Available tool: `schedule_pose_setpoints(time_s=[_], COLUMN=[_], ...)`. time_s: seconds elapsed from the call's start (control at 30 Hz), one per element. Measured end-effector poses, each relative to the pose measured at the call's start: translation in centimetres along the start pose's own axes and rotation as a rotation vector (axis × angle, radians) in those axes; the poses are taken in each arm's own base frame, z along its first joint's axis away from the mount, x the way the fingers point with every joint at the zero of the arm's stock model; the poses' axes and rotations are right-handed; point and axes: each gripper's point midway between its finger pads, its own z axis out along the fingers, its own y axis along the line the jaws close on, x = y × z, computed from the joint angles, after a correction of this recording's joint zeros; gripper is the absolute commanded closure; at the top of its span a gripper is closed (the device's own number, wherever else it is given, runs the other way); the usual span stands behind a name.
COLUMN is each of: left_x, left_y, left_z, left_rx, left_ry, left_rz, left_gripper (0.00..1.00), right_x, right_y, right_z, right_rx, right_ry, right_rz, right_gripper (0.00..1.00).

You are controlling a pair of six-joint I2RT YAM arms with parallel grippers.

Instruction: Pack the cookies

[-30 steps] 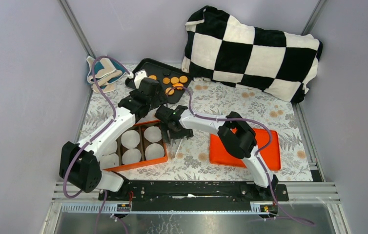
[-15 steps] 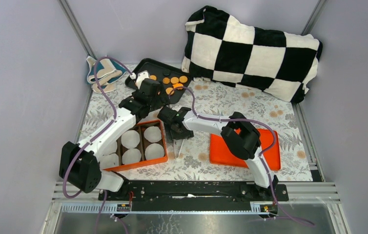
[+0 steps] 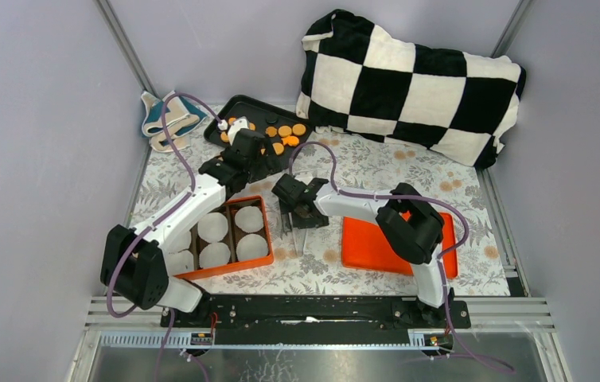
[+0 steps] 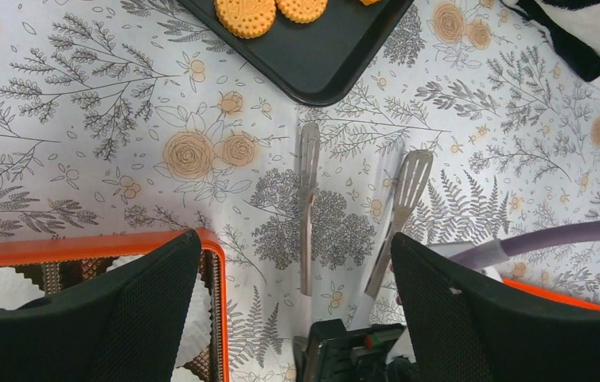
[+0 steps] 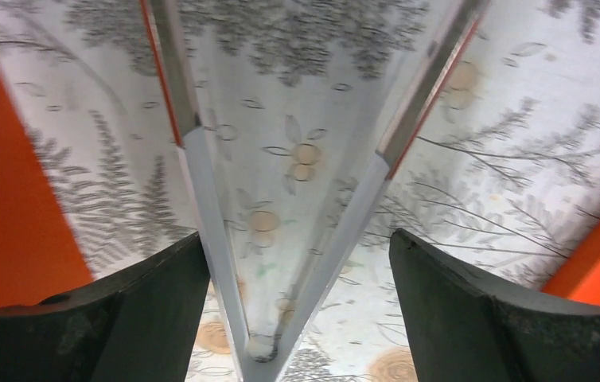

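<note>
The cookies [image 3: 284, 130] lie scattered on the black tray [image 3: 261, 110] at the far left of the table. They are round orange discs, and my left wrist camera catches two of them near the tray's closest corner.

My left claw [image 3: 259, 157] hovers just on the near side of that tray, fingers spread wide with nothing between them. Seen past it, the metal tongs [image 4: 307, 199] aim their slotted tips toward the tray corner and stop short of it.

My right claw [image 5: 297, 239] straddles those tongs at their hinge end. As far as I can tell, one finger sits outside each arm, so the jaws stand wide. The arms splay in a V over the floral tablecloth [image 3: 360, 171].

The tongs lie between the orange box [image 3: 225, 273] on my left and the orange lid [image 3: 368, 247] on my right. The box holds white paper cups [image 3: 213, 227] in its compartments, and my left forearm crosses above its far-left part. The lid lies flat beneath my right elbow.

A black-and-white checked pillow [image 3: 408, 79] leans at the back right. A folded cloth [image 3: 165, 119] sits in the far left corner beside the tray.
</note>
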Motion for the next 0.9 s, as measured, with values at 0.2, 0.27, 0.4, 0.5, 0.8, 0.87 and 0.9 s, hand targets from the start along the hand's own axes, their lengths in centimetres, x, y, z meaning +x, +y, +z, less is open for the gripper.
schedule_pose_setpoints(time_s=[0.2, 0.27, 0.4, 0.5, 0.8, 0.87, 0.9], left_x=[0.5, 0.7, 1.4, 1.8, 1.1, 1.2, 1.3], left_y=[-0.2, -0.3, -0.5, -0.6, -0.2, -0.3, -0.4], left_z=[0.2, 0.3, 0.6, 0.9, 1.2, 1.2, 1.1], left_rx=[0.003, 0.006, 0.008, 0.004, -0.014, -0.010, -0.008], left_ry=[0.016, 0.021, 0.040, 0.049, 0.023, 0.028, 0.031], left_rz=[0.008, 0.011, 0.020, 0.022, 0.012, 0.014, 0.018], left_gripper=[0.07, 0.07, 0.07, 0.07, 0.07, 0.07, 0.07], right_x=[0.5, 0.4, 0.2, -0.1, 0.3, 0.5, 0.6], right_y=[-2.3, -2.3, -2.1, -1.8, -1.4, -1.6, -1.8], right_z=[0.0, 0.0, -0.1, 0.0, 0.7, 0.7, 0.7], right_rx=[0.093, 0.094, 0.088, 0.091, 0.103, 0.094, 0.094], right_ry=[-0.015, -0.017, -0.020, -0.008, 0.049, 0.043, 0.035], right_rz=[0.005, 0.005, 0.001, -0.008, -0.033, -0.029, -0.030], right_gripper=[0.12, 0.11, 0.10, 0.10, 0.42, 0.47, 0.52])
